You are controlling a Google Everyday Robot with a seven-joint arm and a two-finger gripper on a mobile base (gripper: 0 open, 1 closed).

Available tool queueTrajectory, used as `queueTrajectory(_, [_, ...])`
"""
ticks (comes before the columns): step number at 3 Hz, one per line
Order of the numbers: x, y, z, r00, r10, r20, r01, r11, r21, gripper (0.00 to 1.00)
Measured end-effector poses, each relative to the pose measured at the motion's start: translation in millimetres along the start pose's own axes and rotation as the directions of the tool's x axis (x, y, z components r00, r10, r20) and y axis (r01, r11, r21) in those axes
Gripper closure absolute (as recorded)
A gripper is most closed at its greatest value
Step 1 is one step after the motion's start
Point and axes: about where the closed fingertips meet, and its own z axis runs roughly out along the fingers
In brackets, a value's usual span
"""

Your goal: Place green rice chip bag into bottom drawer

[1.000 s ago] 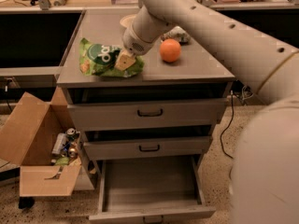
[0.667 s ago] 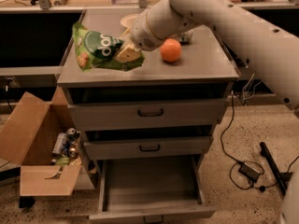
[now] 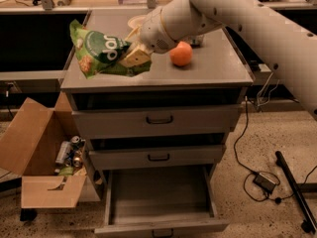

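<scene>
The green rice chip bag (image 3: 99, 51) is crumpled, bright green with white lettering, and hangs lifted above the left part of the cabinet top (image 3: 218, 68). My gripper (image 3: 132, 55) is shut on the bag's right side, its tan fingers (image 3: 136, 58) pinching the foil. The white arm reaches in from the upper right. The bottom drawer (image 3: 161, 197) stands pulled open at the foot of the grey cabinet, a shallow grey tray with nothing visible inside, well below the bag.
An orange (image 3: 181, 53) sits on the cabinet top right of the gripper. Two upper drawers (image 3: 158, 120) are closed. An open cardboard box (image 3: 44, 157) with cans stands left of the cabinet. Cables and a power brick (image 3: 265, 182) lie on the floor at right.
The gripper has raised the bag off the cabinet top and carried it a little up and to the left. The orange has stayed put.
</scene>
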Motion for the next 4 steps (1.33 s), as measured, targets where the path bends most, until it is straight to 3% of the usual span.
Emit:
queueTrajectory(1, [4.3, 4.8, 2.9, 1.000, -0.002, -0.010, 0.002, 0.9999, -0.013, 1.00])
queueTrajectory(2, [37.6, 43.5, 19.4, 0.996, -0.032, -0.079, 0.023, 0.9933, -0.113, 1.00])
queueTrajectory(3, [129.0, 99.5, 27.9, 0.965, 0.036, -0.259, -0.095, 0.9714, -0.218, 1.00])
queueTrajectory(4, [192.0, 129.2, 31.3, 0.916, 0.101, -0.389, -0.206, 0.9488, -0.239, 1.00])
